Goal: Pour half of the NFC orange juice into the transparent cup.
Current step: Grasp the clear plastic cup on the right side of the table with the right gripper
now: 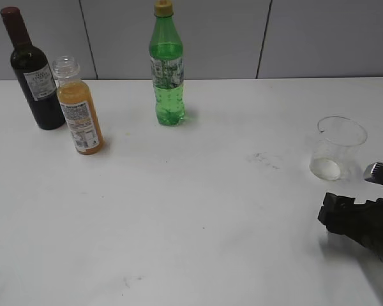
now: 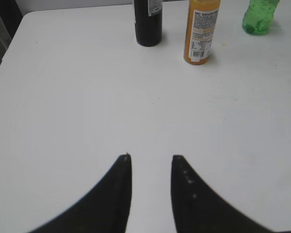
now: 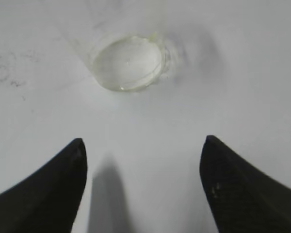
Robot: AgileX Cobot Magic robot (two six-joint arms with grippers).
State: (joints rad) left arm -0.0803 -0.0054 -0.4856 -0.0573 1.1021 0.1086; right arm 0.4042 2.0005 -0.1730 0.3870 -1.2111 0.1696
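Note:
The NFC orange juice (image 1: 80, 109) is a small uncapped bottle standing upright at the far left, next to a dark wine bottle; in the left wrist view the juice (image 2: 202, 30) stands far ahead and to the right. The transparent cup (image 1: 338, 148) stands upright at the right. My right gripper (image 1: 330, 214) is low over the table just in front of the cup, open and holding nothing. In the right wrist view the cup's base (image 3: 131, 63) lies ahead of the wide-apart jaws (image 3: 144, 141). My left gripper (image 2: 153, 158) is open, with bare table between its fingers.
A dark wine bottle (image 1: 34, 75) stands just left of the juice, and a taller green soda bottle (image 1: 168, 73) stands at the back centre. Faint smudges mark the white table (image 1: 191, 210) left of the cup. A grey wall runs behind.

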